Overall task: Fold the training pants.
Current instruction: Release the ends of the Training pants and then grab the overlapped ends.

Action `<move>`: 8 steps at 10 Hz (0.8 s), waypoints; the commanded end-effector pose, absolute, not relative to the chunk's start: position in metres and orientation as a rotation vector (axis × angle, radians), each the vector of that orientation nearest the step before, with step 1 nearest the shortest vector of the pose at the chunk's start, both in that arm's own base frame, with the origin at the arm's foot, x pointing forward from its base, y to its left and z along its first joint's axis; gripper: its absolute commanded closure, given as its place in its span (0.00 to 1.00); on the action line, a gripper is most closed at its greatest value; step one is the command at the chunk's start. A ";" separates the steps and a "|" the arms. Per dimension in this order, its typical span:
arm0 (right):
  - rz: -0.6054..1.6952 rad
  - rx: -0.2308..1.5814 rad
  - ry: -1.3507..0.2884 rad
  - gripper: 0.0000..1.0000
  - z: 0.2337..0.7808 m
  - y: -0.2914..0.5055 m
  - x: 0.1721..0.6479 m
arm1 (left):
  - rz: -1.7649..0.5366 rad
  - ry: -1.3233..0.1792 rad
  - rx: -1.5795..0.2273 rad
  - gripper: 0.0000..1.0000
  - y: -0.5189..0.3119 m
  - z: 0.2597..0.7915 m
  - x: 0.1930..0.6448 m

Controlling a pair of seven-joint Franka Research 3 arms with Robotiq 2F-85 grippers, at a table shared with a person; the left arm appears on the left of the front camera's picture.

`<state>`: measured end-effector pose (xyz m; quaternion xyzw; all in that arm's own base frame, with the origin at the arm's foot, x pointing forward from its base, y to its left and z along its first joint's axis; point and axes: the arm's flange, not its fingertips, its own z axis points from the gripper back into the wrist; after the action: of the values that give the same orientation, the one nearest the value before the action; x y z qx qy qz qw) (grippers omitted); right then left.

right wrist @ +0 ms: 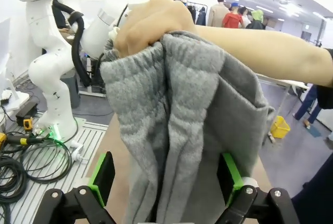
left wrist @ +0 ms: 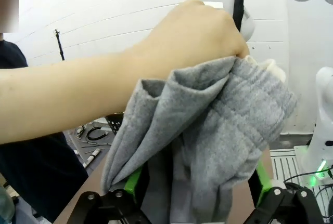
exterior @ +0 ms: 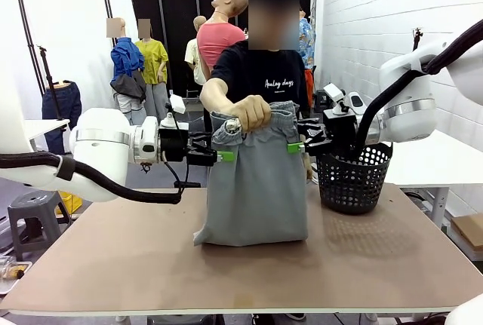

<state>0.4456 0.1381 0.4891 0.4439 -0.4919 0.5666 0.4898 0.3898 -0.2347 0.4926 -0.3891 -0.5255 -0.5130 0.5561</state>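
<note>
Garment: one pair of training pants (exterior: 256, 182), light grey jersey, hanging upright over the middle of the bench (exterior: 113, 265). The gathered waistband is bunched in the person's hand (exterior: 250, 112) and the lower edge rests on the bench top.

Hands: one, closed in a fist around the top of the waistband.

Grippers: two. The left gripper (exterior: 225, 155) sits level at the pants' left edge, just below the waistband. The right gripper (exterior: 296, 146) sits at the right edge at about the same height.

Fingers: four, two per gripper, all with green pads. In the left wrist view the fingers (left wrist: 132, 180) stand wide apart, with grey fabric hanging down between them. In the right wrist view the fingers (right wrist: 101, 174) are likewise spread, with the cloth draped in the gap. Neither pair is clamped on it.

Containers: one black basket (exterior: 353, 178), standing on the bench's right side, beside the pants and behind the right gripper.
</note>
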 end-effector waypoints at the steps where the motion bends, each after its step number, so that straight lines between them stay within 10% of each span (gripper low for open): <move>1: 1.331 1.000 -1.236 0.00 0.487 0.135 0.441 | -1.147 -1.304 -0.864 0.00 -0.231 0.491 0.383; 8: 1.227 0.883 -1.343 0.00 0.483 0.128 0.448 | -1.014 -1.403 -0.688 0.00 -0.217 0.491 0.385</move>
<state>0.4519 0.1221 0.4871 0.3745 -0.5514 0.5226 0.5316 0.3858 -0.2144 0.4984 -0.3072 -0.5924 -0.4429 0.5988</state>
